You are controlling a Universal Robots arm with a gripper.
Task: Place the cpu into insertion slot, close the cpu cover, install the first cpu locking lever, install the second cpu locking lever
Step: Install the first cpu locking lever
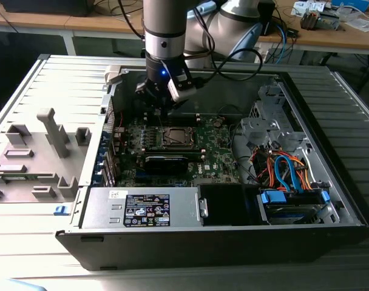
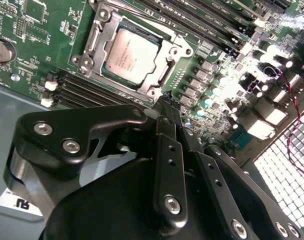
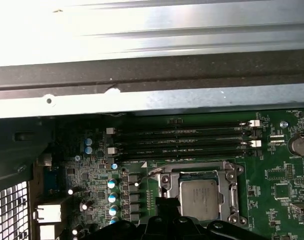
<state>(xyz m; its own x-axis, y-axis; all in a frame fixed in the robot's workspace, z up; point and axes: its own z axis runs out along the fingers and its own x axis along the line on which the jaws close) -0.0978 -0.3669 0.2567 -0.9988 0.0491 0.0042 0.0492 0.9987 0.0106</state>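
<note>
The cpu (image 2: 131, 56) (image 3: 198, 199), a flat silver-grey square, lies in the insertion slot (image 1: 175, 138) on the green motherboard. The cpu cover (image 2: 95, 40) (image 3: 192, 172), a silvery frame with a window, lies flat around it. A thin wire lever (image 3: 142, 178) sticks out from one corner of the socket. My gripper (image 1: 162, 118) (image 2: 167, 100) (image 3: 164, 204) hangs just above the board beside a corner of the socket, on the exterior view's left of it. Its black fingers are shut together with nothing between them.
Memory slots (image 3: 182, 142) run alongside the socket, close to the case's metal wall (image 3: 152, 95). A long black card (image 1: 166, 160) lies on the near side of the socket. A power supply (image 1: 142, 209), coloured cables (image 1: 287, 173) and a grey fixture (image 1: 45, 145) are nearby.
</note>
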